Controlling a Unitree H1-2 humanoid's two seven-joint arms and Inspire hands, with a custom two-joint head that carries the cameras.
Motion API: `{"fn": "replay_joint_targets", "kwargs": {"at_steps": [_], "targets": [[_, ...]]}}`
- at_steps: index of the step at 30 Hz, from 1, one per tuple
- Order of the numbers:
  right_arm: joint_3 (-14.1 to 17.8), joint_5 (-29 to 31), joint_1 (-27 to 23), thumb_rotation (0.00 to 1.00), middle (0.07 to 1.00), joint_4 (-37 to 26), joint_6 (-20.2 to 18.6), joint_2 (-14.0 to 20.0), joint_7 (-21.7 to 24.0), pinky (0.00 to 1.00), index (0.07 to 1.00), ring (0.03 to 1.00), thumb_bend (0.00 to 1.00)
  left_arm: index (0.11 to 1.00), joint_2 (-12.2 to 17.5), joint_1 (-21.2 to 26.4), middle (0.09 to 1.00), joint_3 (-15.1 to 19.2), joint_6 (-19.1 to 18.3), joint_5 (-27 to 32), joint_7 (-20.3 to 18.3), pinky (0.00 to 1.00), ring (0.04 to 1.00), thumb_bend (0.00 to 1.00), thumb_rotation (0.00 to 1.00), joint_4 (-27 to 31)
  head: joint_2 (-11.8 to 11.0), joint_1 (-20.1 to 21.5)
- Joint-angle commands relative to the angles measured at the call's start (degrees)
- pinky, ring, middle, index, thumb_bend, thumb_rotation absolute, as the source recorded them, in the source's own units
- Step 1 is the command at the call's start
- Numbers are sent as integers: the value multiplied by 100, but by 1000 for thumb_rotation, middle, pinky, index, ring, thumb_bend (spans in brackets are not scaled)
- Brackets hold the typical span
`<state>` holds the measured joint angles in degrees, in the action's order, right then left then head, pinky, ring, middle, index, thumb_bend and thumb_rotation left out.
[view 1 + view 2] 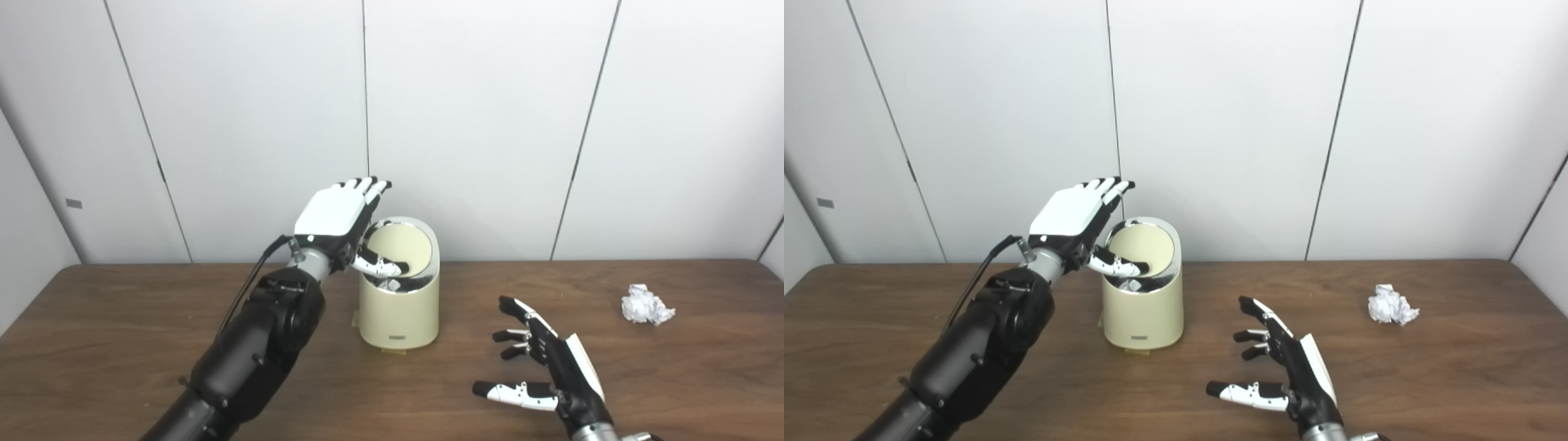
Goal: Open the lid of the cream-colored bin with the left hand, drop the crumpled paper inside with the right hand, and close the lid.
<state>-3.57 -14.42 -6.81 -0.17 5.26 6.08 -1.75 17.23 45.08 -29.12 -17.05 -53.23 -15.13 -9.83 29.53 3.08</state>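
Cream-colored bin [399,312] stands upright, lid [404,247] closed; crumpled paper [646,305] lies well right

The bin [399,309] stands on the table [122,343] left of centre, near the back edge before the wall [490,122]. Its lid [405,246] is closed. The left hand [340,220] is at the bin's upper left, thumb over the lid. The right hand [545,364] hovers right and forward of the bin. The crumpled paper [646,304] lies far right.
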Motion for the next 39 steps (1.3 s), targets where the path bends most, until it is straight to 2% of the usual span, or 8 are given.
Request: {"fn": "replay_joint_targets", "kwargs": {"at_steps": [1, 7, 13, 19, 24, 30, 35, 39], "targets": [[9, 10, -213, 195, 869, -212, 157, -16, -36, 561, 856, 693, 785, 1000, 143, 163, 1000, -161, -96, -301, -479, 1000, 1000, 1000, 103, 31, 10, 4], [4, -5, -205, 200, 868, -224, 146, -15, -34, 564, 856, 696, 782, 1000, 159, 115, 1000, -53, -56, -300, -652, 1000, 1000, 1000, 111, 201, 22, 2], [3, -4, -202, 200, 869, -198, 163, -15, -38, 566, 859, 697, 772, 1000, -333, -300, 1000, 1011, 357, 654, 645, 898, 1000, 925, 258, 357, 4, -5], [6, 5, -212, 182, 866, -153, 181, -22, -47, 562, 857, 692, 755, 1000, -621, -481, 1000, 1608, 1060, 1133, 1856, 840, 992, 857, 300, 111, -10, -15], [3, 33, -198, 186, 871, -167, 141, -25, -18, 567, 860, 699, 741, 1000, -760, -595, 1000, 1976, 1459, 1538, 2430, 775, 978, 815, 301, 30, -7, -15], [1, 32, -207, 181, 870, -144, 174, -24, -29, 558, 860, 696, 732, 1000, -932, -1006, 1000, 2701, 1956, 3105, 2269, 897, 988, 793, 295, 330, -5, -18], [8, 34, -209, 183, 869, -144, 182, -17, -32, 554, 859, 691, 728, 1000, -968, -1658, 994, 3058, 1847, 4360, 1712, 854, 966, 773, 278, 787, -1, -28], [5, 31, -205, 184, 868, -149, 159, 2, -12, 554, 861, 694, 732, 993, -952, -2166, 955, 3135, 2101, 4686, 1629, 852, 930, 779, 311, 854, 3, -48]]}}
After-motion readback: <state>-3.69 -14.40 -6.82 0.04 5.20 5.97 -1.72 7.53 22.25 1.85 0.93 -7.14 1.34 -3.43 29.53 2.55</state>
